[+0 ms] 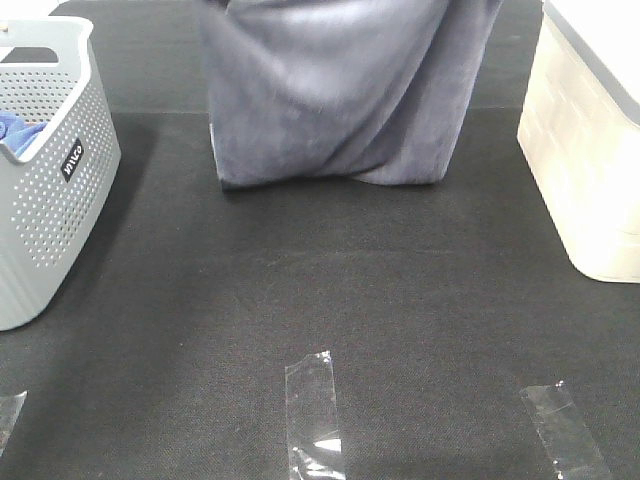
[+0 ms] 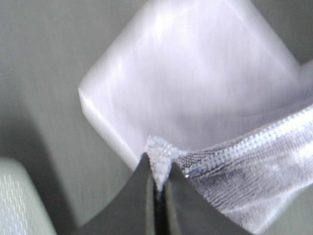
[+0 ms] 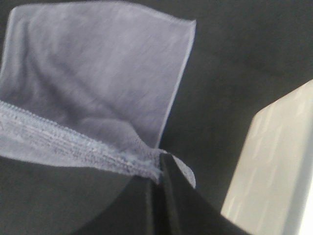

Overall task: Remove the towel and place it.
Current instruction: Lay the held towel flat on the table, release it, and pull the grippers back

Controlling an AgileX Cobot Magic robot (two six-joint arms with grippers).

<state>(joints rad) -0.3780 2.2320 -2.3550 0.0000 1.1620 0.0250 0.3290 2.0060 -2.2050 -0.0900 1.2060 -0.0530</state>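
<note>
The grey-lavender towel (image 1: 340,90) hangs in folds over the far middle of the black table, its lower edge touching or just above the surface. Both grippers are above the top of the exterior high view and do not show there. In the left wrist view my left gripper (image 2: 159,171) is shut on a hemmed corner of the towel (image 2: 195,88). In the right wrist view my right gripper (image 3: 159,164) is shut on another hemmed corner of the towel (image 3: 88,78), which hangs below it.
A grey perforated basket (image 1: 50,200) stands at the left edge with a bright blue cloth (image 1: 20,130) inside. A white bin (image 1: 590,150) stands at the right edge and shows in the right wrist view (image 3: 274,171). Clear tape strips (image 1: 315,420) lie on the near table.
</note>
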